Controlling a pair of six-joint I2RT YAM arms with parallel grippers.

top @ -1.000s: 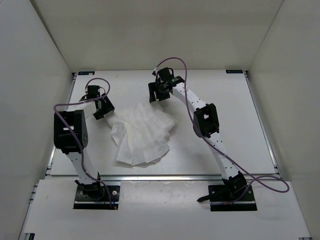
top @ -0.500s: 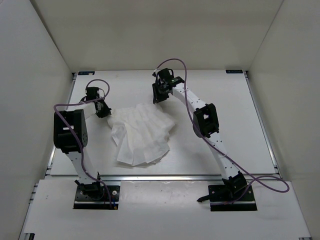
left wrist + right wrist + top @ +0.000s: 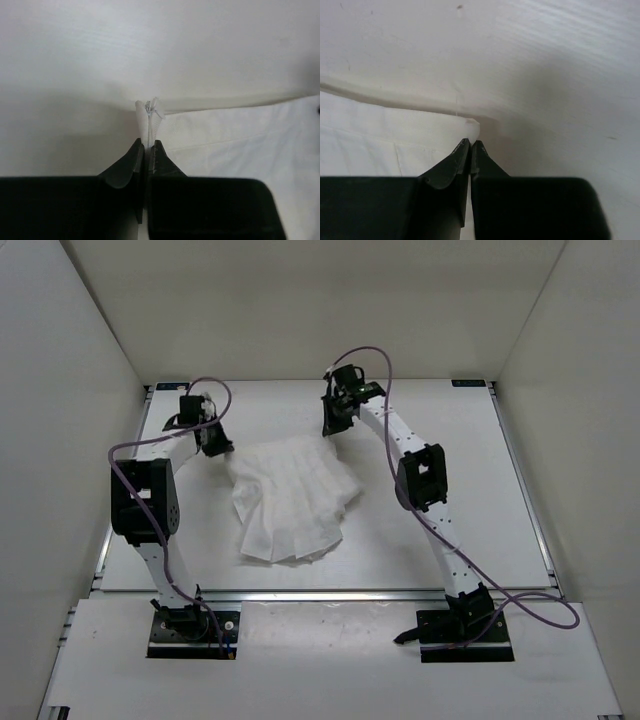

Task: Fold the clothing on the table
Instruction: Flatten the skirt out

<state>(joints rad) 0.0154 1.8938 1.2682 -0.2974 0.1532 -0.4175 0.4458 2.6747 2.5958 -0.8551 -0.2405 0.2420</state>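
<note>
Gripping far corners | left claw [image 3: 148,145] pinching one corner of the clothing [image 3: 295,500], right claw [image 3: 470,144] pinching the other | clothing lies on the surface [image 3: 480,470], far edge stretched between my claws | next, I judge: lift both evenly, carry toward near hem, no slack.

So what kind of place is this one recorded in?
Most likely a lab robot workcell, not a home: a white table with an aluminium rail, plain white walls boxing it in, and a left arm and right arm bolted at its near edge.
</note>
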